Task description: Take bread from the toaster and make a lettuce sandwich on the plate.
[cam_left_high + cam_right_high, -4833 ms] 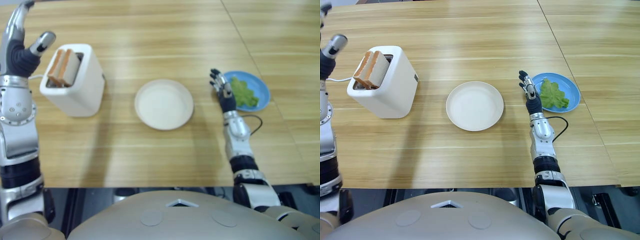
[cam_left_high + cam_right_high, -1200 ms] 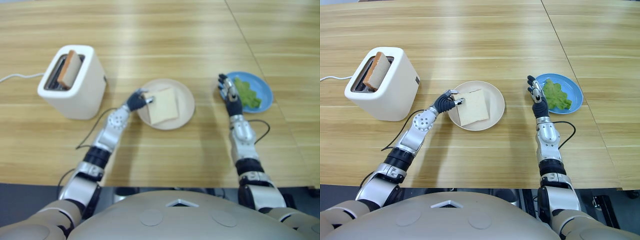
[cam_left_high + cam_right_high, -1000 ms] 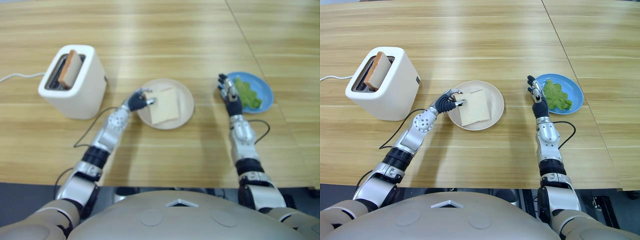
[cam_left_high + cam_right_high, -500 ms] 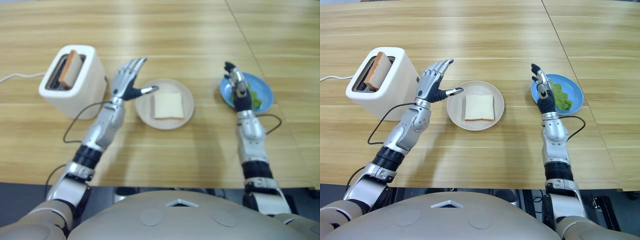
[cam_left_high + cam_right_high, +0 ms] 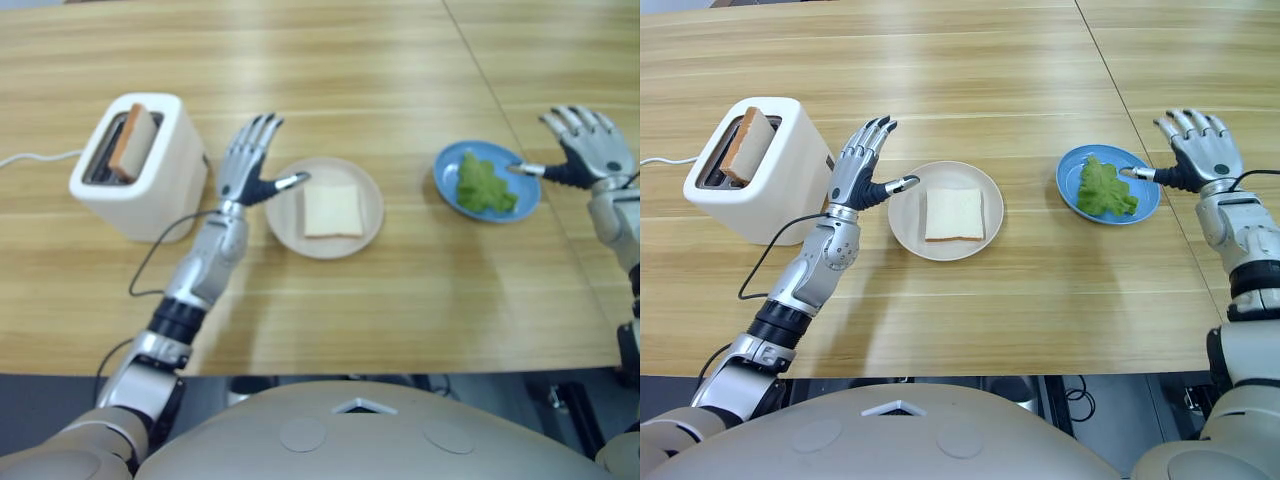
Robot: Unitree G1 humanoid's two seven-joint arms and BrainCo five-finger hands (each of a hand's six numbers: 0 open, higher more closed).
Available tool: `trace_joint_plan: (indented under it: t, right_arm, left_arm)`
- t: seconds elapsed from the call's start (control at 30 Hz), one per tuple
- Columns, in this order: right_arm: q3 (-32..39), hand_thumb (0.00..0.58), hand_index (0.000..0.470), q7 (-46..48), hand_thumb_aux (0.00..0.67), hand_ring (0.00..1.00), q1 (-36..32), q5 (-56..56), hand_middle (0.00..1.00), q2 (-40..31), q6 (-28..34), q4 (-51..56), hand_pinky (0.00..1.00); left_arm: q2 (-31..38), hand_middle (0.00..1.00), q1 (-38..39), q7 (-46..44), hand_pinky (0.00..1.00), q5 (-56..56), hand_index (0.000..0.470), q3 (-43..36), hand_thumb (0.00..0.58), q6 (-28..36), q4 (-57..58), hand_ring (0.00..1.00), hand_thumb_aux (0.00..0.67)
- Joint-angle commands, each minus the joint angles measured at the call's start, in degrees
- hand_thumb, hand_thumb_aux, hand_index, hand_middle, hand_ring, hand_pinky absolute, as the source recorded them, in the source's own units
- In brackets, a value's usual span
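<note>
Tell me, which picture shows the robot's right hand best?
The right eye view. The right hand shows whole and open there, beside the blue plate of lettuce, forearm below it. The left eye view shows the same hand near the picture's edge, its arm partly cut off.

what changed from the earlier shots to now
One bread slice went from the toaster onto the plate; the left hand let it go and lifted, open, between the two. The right hand crossed from left of the blue plate to its right, open. Unchanged: second slice in the toaster, lettuce on the blue plate.
</note>
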Motion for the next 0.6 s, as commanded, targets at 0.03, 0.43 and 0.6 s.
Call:
trace_joint_plan:
  t: [0.03, 0.43, 0.6]
  right_arm:
    - [9.63, 0.0, 0.0, -1.9, 0.0, 0.0, -4.03, -6.11, 0.0, 3.74, 3.53, 7.94, 0.0]
    - [20.6, 0.0, 0.0, -2.68, 0.0, 0.0, -5.48, -6.12, 0.0, 9.8, 7.88, 13.41, 0.0]
    - [21.55, 0.0, 0.0, -2.12, 0.0, 0.0, -5.72, -4.68, 0.0, 9.67, 8.14, 13.61, 0.0]
  left_arm:
    - [-0.18, 0.0, -0.01, -0.4, 0.0, -0.6, 0.0, 0.11, 0.0, 0.22, 1.88, 0.0, 0.0]
    - [0.2, 0.0, 0.03, -0.86, 0.0, -1.22, 0.0, 0.41, 0.0, 0.06, 2.84, 0.0, 0.0]
    - [0.39, 0.0, 0.34, -1.0, 0.0, -1.36, 0.0, 0.51, 0.0, 0.25, 2.36, 0.0, 0.0]
